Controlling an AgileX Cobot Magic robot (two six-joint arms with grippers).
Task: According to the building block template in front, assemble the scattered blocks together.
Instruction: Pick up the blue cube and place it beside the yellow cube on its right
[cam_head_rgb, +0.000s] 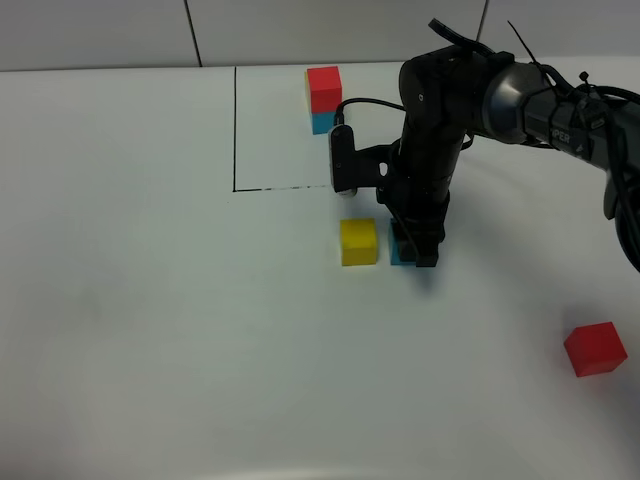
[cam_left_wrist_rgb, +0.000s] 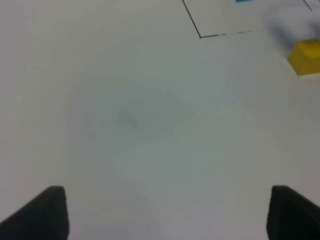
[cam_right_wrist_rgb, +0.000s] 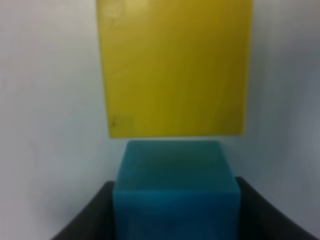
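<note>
White table, far side: template inside black-line rectangle; nearer, right gripper pinching cyan cube just beside yellow cube; red cube well apart to the right; left gripper spread wide over bare table.

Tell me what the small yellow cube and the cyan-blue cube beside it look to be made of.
The small yellow cube looks like painted wood or dense foam with a matte finish: flat even colour, no glare, faint marks on its top face. The cyan-blue cube seems to be the same stuff, also matte: dull even surface, softly rounded edges. The blur leaves wood versus plastic open.
</note>
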